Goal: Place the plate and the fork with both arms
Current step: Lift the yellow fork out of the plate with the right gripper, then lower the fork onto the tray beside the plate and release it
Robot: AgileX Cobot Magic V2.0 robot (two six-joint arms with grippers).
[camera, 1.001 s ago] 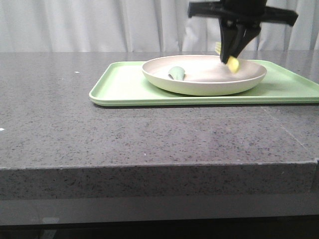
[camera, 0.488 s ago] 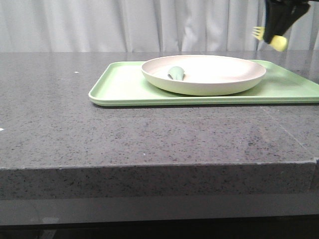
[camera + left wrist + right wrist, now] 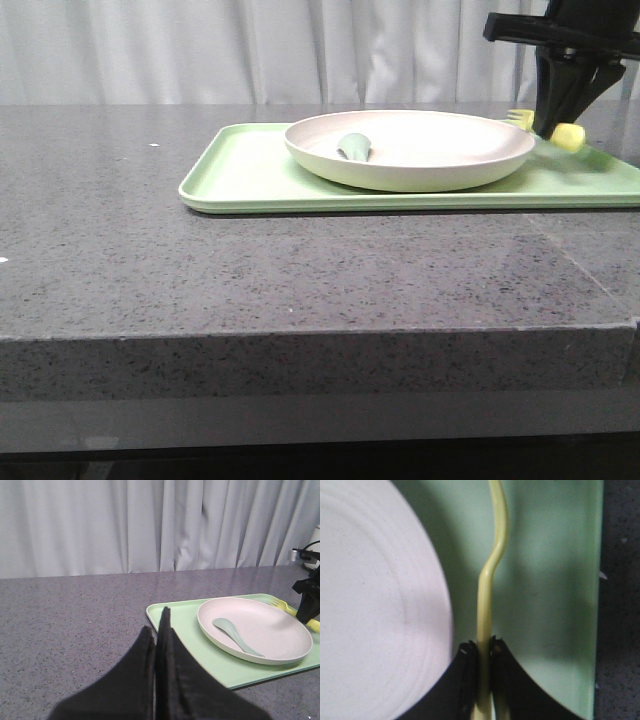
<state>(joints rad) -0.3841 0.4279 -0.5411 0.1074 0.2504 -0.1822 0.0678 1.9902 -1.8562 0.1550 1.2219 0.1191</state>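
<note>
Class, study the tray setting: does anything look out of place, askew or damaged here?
Nothing looks spilled or broken. One oddity: a grey-green spoon lies inside the plate, slanted across it. The fork is held by the right gripper over the tray, beside the plate's right rim.

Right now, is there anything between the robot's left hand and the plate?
Nothing stands between them. In the left wrist view, the shut left hand looks across bare grey table, then the green tray rim and floor, before the plate.
</note>
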